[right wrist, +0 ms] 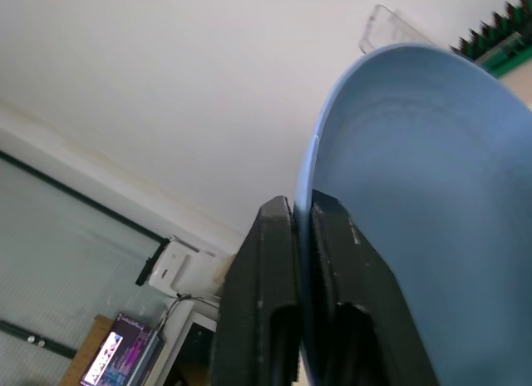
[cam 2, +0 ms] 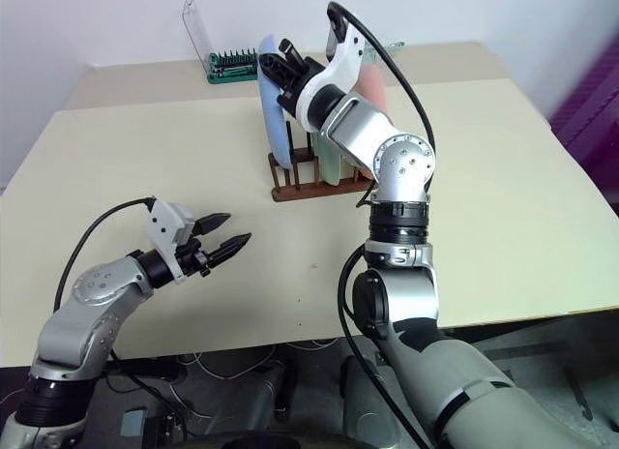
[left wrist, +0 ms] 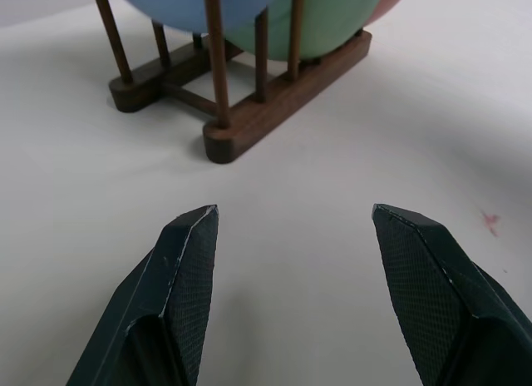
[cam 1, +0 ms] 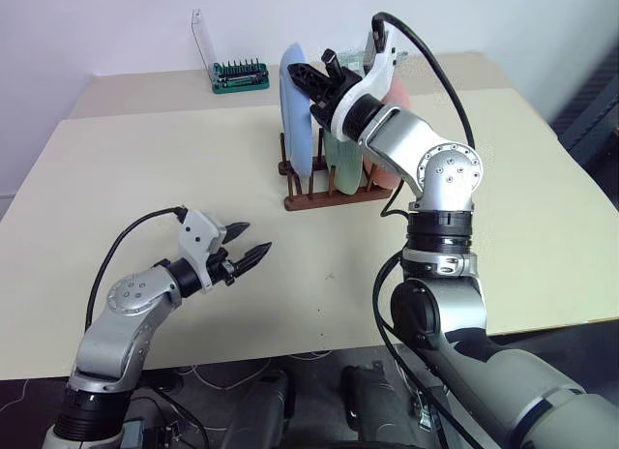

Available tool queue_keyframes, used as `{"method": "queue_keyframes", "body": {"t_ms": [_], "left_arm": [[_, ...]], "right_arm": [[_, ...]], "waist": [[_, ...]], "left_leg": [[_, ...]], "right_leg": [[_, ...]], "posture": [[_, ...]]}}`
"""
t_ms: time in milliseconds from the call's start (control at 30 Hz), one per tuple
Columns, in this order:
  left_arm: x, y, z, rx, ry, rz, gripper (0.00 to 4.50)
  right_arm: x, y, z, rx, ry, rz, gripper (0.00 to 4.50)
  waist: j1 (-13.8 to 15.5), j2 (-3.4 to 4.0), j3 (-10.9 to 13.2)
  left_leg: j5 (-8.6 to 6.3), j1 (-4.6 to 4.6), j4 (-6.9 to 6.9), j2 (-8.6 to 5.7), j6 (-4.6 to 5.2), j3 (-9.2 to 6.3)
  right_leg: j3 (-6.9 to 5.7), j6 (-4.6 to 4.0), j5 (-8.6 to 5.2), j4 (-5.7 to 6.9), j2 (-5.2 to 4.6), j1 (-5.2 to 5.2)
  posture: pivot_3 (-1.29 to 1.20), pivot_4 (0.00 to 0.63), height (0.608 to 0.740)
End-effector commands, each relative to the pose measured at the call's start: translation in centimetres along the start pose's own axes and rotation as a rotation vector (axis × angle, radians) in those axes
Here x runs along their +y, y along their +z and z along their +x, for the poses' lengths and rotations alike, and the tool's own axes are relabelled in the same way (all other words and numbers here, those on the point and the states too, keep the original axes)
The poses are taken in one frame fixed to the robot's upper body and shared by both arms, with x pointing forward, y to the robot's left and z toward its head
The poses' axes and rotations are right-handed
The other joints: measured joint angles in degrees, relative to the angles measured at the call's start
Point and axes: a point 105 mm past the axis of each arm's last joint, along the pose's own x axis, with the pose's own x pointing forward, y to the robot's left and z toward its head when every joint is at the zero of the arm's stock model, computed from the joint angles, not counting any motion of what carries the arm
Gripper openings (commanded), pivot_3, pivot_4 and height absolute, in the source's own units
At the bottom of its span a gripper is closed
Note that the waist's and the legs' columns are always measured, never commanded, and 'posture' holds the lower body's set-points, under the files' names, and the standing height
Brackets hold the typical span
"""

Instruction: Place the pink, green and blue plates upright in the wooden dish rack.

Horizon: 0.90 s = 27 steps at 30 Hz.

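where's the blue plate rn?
Blue plate stands upright in the wooden dish rack at its left end in the head views, next to the green plate, with the right gripper jaws around its top rim.

Bare table (cam 1: 193, 178) before the rack (cam 1: 324, 193) — passable.

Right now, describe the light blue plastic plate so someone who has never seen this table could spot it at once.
On the cream table, find the small dark wooden dish rack with three round plates on edge. The light blue plate is the end one on the side of the green bit holder; the right gripper pinches its rim, with the mint green plate and pink plate beyond it.
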Motion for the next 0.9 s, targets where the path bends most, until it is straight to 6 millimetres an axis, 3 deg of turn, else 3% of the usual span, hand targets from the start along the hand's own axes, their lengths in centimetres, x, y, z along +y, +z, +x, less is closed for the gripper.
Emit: {"method": "queue_keyframes", "body": {"t_ms": [33,133,233,500,600,700,800,900], "left_arm": [[-0.6,1.1,-0.2,-0.03,-0.022,0.031,3.03],[-0.7,1.0,-0.2,-0.029,-0.025,0.028,3.03],[-0.8,1.0,-0.1,-0.029,-0.029,0.027,3.03],[-1.1,1.1,0.2,-0.036,-0.038,0.023,3.03],[-0.9,1.1,0.2,-0.04,-0.028,0.023,3.03],[-0.9,1.0,0.0,-0.038,-0.026,0.019,3.03],[-0.7,0.3,-0.1,-0.016,-0.032,0.017,3.03],[-0.6,0.2,0.2,-0.015,-0.04,0.013,3.03]], "right_arm": [[1.5,0.8,0.2,-0.036,0.037,-0.04,1.97],[2.0,1.0,0.2,-0.053,0.045,-0.144,3.46],[2.7,1.5,0.1,-0.073,0.069,-0.227,3.46],[5.1,3.3,-1.4,-0.125,0.161,-0.729,3.46],[6.0,4.2,-5.6,-0.144,0.344,-0.994,3.46],[3.7,4.6,-9.8,-0.068,0.379,-1.145,3.46],[-2.8,7.0,-15.2,0.068,0.119,-1.217,3.46],[-6.5,6.2,-19.4,0.235,0.025,-1.209,3.46]], "waist": [[0.0,0.0,0.0],[-0.02,0.0,0.0],[-0.01,0.0,0.0],[0.06,0.0,0.0],[0.67,-0.06,-0.02],[0.91,-0.11,-0.03],[0.86,-0.12,-0.03],[1.44,-0.03,-0.02]], "left_leg": [[0.0,0.0,0.0,0.0,0.0,0.0],[0.0,0.0,0.0,0.0,0.0,0.01],[0.0,0.0,-0.01,0.01,0.0,0.03],[0.0,0.0,0.01,0.01,0.0,0.06],[0.0,-0.02,0.01,0.0,0.0,0.06],[-0.07,-0.02,0.06,-0.01,0.1,-0.03],[-0.1,0.02,0.1,0.01,0.17,0.02],[-0.12,0.02,0.09,0.04,0.2,0.08]], "right_leg": [[0.0,0.0,0.0,0.0,0.0,0.0],[0.01,0.0,0.0,0.0,0.0,0.0],[0.01,0.0,0.0,0.0,0.01,-0.01],[0.0,0.0,0.0,-0.01,0.0,0.0],[0.0,0.0,0.0,-0.03,0.0,-0.01],[-0.17,0.04,0.0,-0.32,0.0,0.25],[-0.14,0.04,0.0,-0.65,-0.05,0.46],[-0.14,0.01,-0.02,-0.78,-0.08,0.51]], "posture": [[0.0,0.15,0.74],[0.0,0.15,0.74],[0.0,0.15,0.74],[0.0,0.15,0.74],[0.0,0.15,0.74],[0.0,0.15,0.74],[0.0,0.15,0.74],[0.0,0.15,0.74]]}}
